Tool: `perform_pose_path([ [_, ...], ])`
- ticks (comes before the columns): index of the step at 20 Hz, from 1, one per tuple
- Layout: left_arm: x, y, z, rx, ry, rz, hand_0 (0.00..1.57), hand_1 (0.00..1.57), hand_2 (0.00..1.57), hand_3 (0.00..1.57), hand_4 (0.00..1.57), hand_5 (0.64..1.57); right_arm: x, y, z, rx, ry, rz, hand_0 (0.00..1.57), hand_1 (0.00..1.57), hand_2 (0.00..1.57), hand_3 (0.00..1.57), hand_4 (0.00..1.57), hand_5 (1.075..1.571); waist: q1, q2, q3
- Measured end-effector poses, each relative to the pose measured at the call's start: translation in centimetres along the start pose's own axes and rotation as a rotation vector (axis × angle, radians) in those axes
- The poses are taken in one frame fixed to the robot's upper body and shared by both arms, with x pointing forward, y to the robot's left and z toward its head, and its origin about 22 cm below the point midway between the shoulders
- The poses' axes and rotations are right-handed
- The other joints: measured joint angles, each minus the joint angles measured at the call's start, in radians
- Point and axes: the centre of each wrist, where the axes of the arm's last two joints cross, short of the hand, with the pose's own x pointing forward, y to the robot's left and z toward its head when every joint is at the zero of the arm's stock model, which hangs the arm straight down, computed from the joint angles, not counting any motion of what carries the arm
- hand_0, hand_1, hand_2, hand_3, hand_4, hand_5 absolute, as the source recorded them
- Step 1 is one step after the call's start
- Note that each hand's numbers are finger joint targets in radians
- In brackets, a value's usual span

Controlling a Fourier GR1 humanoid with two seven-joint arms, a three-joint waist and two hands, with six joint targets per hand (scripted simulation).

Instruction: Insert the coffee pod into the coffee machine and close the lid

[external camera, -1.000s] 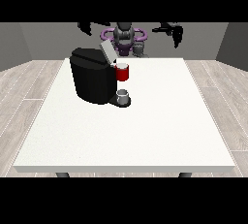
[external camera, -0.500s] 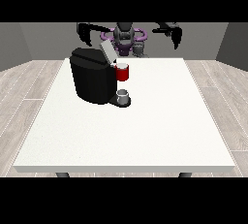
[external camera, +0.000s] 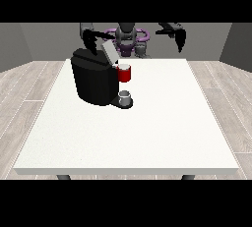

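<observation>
The black coffee machine (external camera: 94, 79) stands on the left half of the white table (external camera: 162, 123), with its grey lid (external camera: 109, 52) tilted up and open. A red thing at the machine (external camera: 124, 73) sits under the lid at the front. A small grey thing (external camera: 125, 96) rests on the machine's low base, and I cannot tell whether it is the pod. The hand at the view's left (external camera: 90, 42) hangs just above the machine's back top edge, left of the lid. The hand at the view's right (external camera: 179, 36) is raised in the air beyond the table's far right edge, apart from everything.
The robot's torso (external camera: 127, 38) stands behind the far edge, directly behind the machine's lid. A wooden floor surrounds the table. White tabletop stretches to the right of the machine and in front of it.
The arm at the view's left has swung inward and down, from higher up to just above the machine's top. The hand at the view's right has shifted only slightly.
</observation>
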Motion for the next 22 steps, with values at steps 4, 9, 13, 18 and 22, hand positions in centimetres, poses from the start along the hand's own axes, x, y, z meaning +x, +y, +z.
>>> perform_pose_path([
  [4, 0.4, -0.2, 0.4, 0.006, -0.025, -0.015, 0.00, 0.00, 0.00, 0.00, 0.00, 1.571, 0.8, 0.4, -1.1, 0.021, -0.027, 0.023, 0.00, 0.00, 0.00, 0.00, 0.00, 1.571, -0.003, 0.024, -0.0015],
  [9, 1.3, -0.5, 0.3, 0.014, -0.056, -0.014, 0.00, 0.00, 0.00, 0.00, 0.00, 1.571, 2.0, 0.9, -2.7, 0.017, -0.054, 0.027, 0.00, 0.00, 0.00, 0.00, 0.00, 1.571, 0.006, 0.056, -0.0016],
  [13, 1.9, 0.2, 0.5, 0.018, -0.057, -0.019, 0.00, 0.00, 0.00, 0.00, 0.00, 1.571, 2.3, 1.4, -3.2, 0.030, -0.078, 0.034, 0.00, 0.00, 0.00, 0.00, 0.00, 1.571, 0.003, 0.061, -0.0025],
  [18, 1.2, 1.2, 1.2, 0.040, -0.057, -0.038, 0.00, 0.00, 0.00, 0.00, 0.00, 1.571, 3.2, 1.9, -3.9, 0.058, -0.102, 0.040, 0.00, 0.00, 0.00, 0.00, 0.00, 1.571, -0.007, 0.075, -0.0020],
  [22, 1.4, 1.3, 1.1, 0.042, -0.054, -0.041, 0.00, 0.00, 0.00, 0.00, 0.00, 1.571, 3.5, 2.3, -4.4, 0.072, -0.094, 0.051, 0.00, 0.00, 0.00, 0.00, 0.18, 1.571, -0.010, 0.082, -0.0007],
])
